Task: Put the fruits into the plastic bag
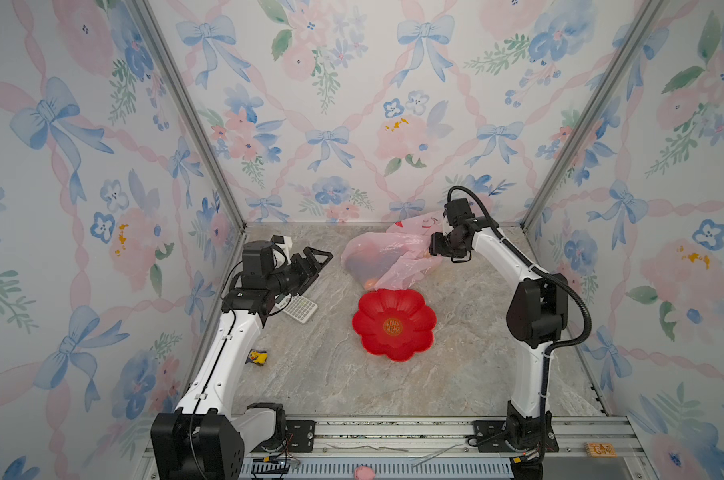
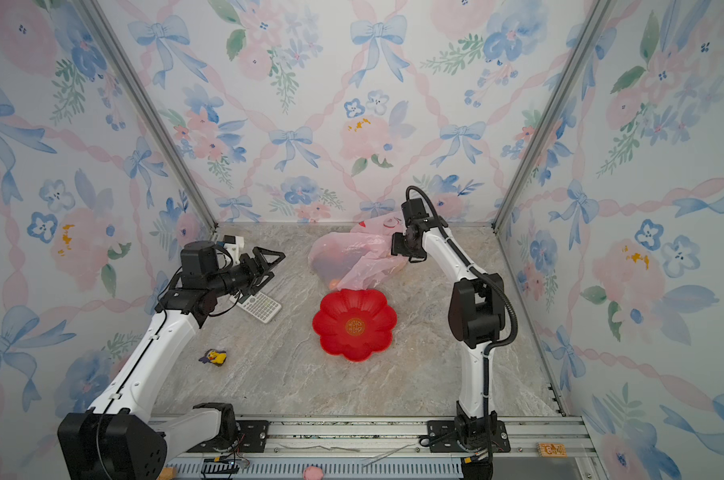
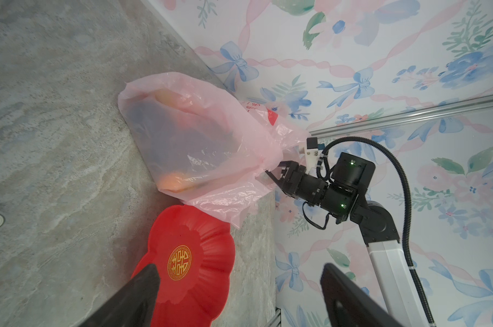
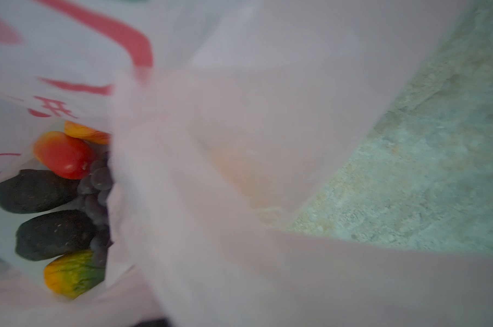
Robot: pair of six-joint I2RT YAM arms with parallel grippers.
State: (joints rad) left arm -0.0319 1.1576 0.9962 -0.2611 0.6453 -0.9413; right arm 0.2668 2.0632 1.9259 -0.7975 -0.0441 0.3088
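Near the back wall lies one bag (image 1: 387,253) on its side, its loose flap touching the far rim of one plate (image 1: 372,328). Through its mouth the right wrist view shows two black ovals (image 4: 36,191) (image 4: 54,235), one mango (image 4: 64,158), one grape bunch (image 4: 96,192), one green-yellow piece (image 4: 74,273) and an orange edge (image 4: 86,132) of another fruit. The right gripper (image 3: 273,167) sits at the bag's bunched mouth with jaws parted. The left gripper (image 1: 321,254) hangs wide and empty near one calculator (image 1: 300,308), one duck (image 1: 257,357) sits by the left wall, and bare table (image 1: 310,382) spreads from plate to front rail.
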